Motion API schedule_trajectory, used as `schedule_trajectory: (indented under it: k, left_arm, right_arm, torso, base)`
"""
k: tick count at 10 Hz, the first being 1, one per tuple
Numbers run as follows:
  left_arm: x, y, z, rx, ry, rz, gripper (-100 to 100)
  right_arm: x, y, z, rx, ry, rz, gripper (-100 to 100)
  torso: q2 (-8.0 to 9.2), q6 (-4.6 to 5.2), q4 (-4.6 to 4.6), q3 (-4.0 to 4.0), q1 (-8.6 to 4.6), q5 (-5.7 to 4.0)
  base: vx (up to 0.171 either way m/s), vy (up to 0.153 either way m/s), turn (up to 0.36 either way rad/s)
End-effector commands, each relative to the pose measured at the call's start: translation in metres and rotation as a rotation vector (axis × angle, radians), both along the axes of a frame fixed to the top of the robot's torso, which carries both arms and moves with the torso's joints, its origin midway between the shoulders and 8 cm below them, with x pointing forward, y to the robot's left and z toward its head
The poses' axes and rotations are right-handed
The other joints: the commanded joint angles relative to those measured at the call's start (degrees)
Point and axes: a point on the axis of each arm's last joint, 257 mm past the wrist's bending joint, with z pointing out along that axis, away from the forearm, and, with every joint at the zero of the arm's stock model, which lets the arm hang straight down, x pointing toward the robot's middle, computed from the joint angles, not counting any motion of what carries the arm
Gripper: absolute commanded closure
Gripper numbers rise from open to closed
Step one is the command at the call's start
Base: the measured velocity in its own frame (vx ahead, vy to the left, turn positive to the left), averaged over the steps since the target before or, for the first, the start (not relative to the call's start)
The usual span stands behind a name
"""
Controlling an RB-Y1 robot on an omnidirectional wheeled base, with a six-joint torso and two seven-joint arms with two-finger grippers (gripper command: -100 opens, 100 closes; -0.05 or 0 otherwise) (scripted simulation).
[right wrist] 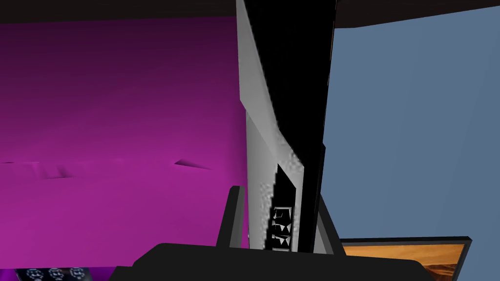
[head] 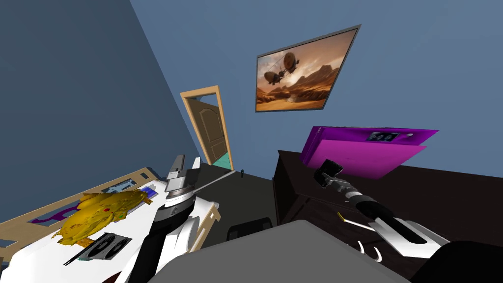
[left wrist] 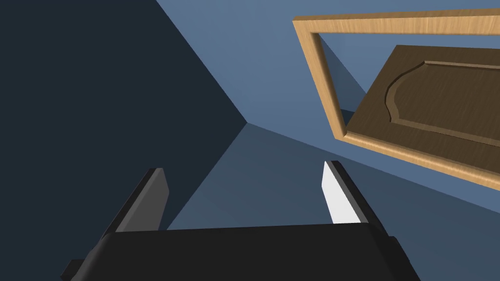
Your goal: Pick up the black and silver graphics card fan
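Observation:
A black and silver graphics card fan (right wrist: pixel 283 122) stands edge-on between the fingers of my right gripper (right wrist: pixel 279 195), which is shut on its lower end. In the head view the right gripper (head: pixel 330 169) holds this dark card (head: pixel 334 166) in the air in front of a purple box (head: pixel 363 152). My left gripper (head: pixel 188 162) is raised above the white table's edge, open and empty (left wrist: pixel 244 168). A second card with two fans (head: pixel 104 245) lies flat on the white table (head: pixel 142 206) at the left.
The purple box (right wrist: pixel 122 122) rests on a dark dresser (head: pixel 294 196), with another small fan card (head: pixel 383 136) on top. A lumpy yellow object (head: pixel 100 216) lies on the white table. A brown door (head: pixel 212 128) stands open in the far corner.

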Motion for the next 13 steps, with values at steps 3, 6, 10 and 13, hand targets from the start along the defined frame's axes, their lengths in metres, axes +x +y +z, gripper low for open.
schedule_trajectory:
  k: [3,6,10,13]
  left_arm:
    - [0.000,0.000,0.000,0.000,0.000,0.000,0]
    - [0.000,0.000,0.000,0.000,0.000,0.000,0]
    - [0.000,0.000,0.000,0.000,0.000,0.000,0]
    - [0.000,0.000,0.000,0.000,0.000,0.000,0]
  right_arm:
    - [0.027,0.025,-0.009,0.003,0.023,0.029,100]
    - [0.051,0.045,-0.007,-0.004,0.021,0.053,100]
    - [0.074,0.063,-0.004,-0.029,0.027,0.070,100]
    - [0.095,0.080,0.005,-0.046,0.016,0.078,100]
  torso:
    - [-0.08,0.04,-0.11,-0.10,-0.06,-0.25]
    - [-0.14,0.06,-0.20,-0.17,-0.10,-0.42]
    - [-0.10,0.05,-0.19,-0.14,-0.23,-0.46]
    - [-0.14,0.08,-0.17,-0.15,-0.16,-0.41]
  base:
    - [-0.047,-0.040,-0.064]
    - [-0.043,-0.025,-0.067]
    - [-0.043,-0.040,-0.045]
    - [-0.035,-0.039,-0.070]
